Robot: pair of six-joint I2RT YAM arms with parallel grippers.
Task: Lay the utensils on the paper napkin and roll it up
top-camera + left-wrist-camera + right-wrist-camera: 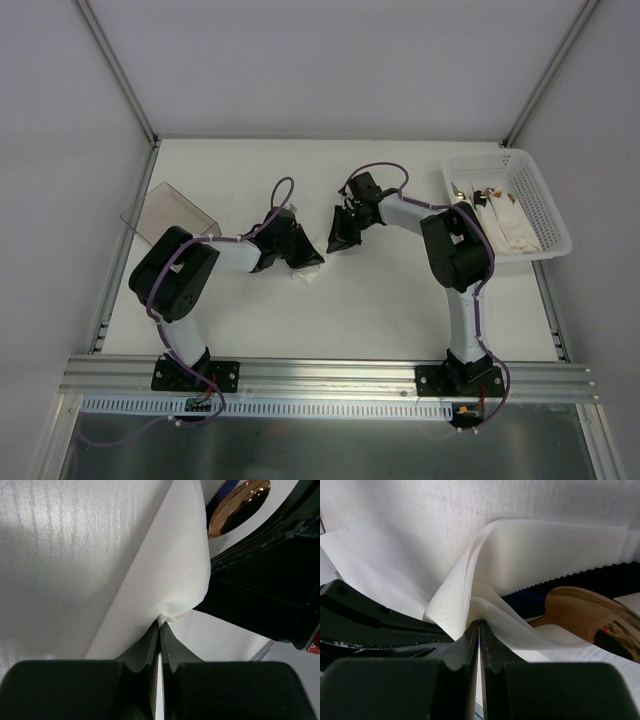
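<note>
Over the tabletop [380, 300], your left end effector [160, 625] and right end effector [478, 626] are pinching the napkin [165, 565].
Pulling unevenly is risking a tear or a spilled spoon [575, 607].

The paper napkin [165, 580] sits mid-table (a utensil [580, 611] inside its fold). A basket [556, 217] sits far right, a container [170, 210] far left.

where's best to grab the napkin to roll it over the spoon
Probably its raised edge, from the side and low: the napkin is thin and soft, and only the curled-up fold gives something to pinch. The left hand and right hand each pinch such a fold, beside the spoon.
</note>
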